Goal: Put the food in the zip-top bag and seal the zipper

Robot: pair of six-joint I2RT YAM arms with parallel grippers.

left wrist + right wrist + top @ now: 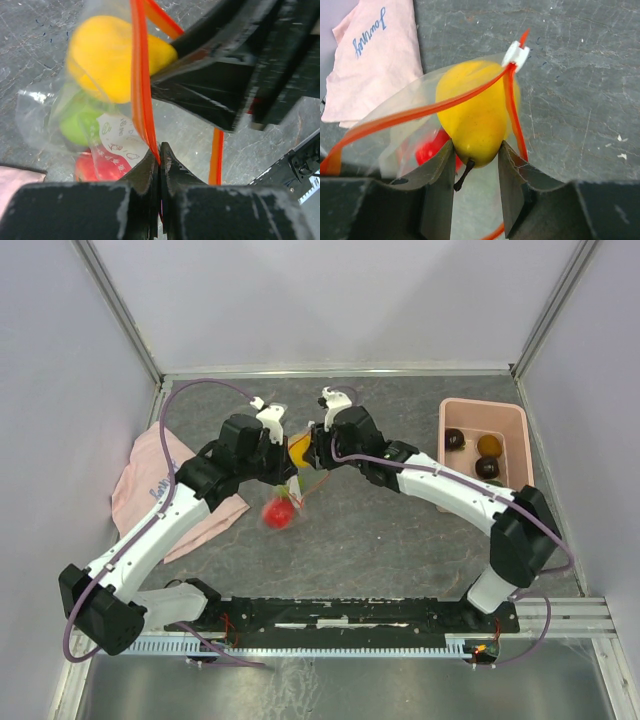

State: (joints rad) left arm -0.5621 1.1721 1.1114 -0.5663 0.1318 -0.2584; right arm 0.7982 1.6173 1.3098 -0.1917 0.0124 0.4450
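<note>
Left hand: the left hand [159, 154] is pinched tight on the zipper [141, 90]. Its jaws are together, and the red-orange strip runs up out of them (bottom centre of the left wrist view).
Right hand: the right hand [476, 150] is clamped on the narrow stem end of the yellow pear [476, 107]. One finger sits on each side, and the dark stem pokes down between them.
Zip-top bag: the zip-top bag [290, 488] hangs between the two hands at the centre of the overhead view. Whether its bottom touches the desk [400, 540] I cannot tell.
Bag mouth: open. The two zipper strips part around the pear and meet at the white end piece [516, 53], in the upper right of the right wrist view.
Yellow pear: it sits in the bag's mouth, with its wide end under the clear film and its stem end out at the right hand.
Food in the bag: a green fruit [75, 122] and a red fruit [95, 167] lie low in the bag, below the pear and beside the white label [120, 142].
Food outside: two dark fruits [454, 438] and an orange fruit [488, 444] lie in the pink bin [483, 408] at the upper right of the overhead view, well apart from the bag.
Pink cloth: the pink cloth [140, 485] lies rumpled on the desk at the left of the overhead view, partly under the left arm. Blue writing shows on it in the right wrist view.
</note>
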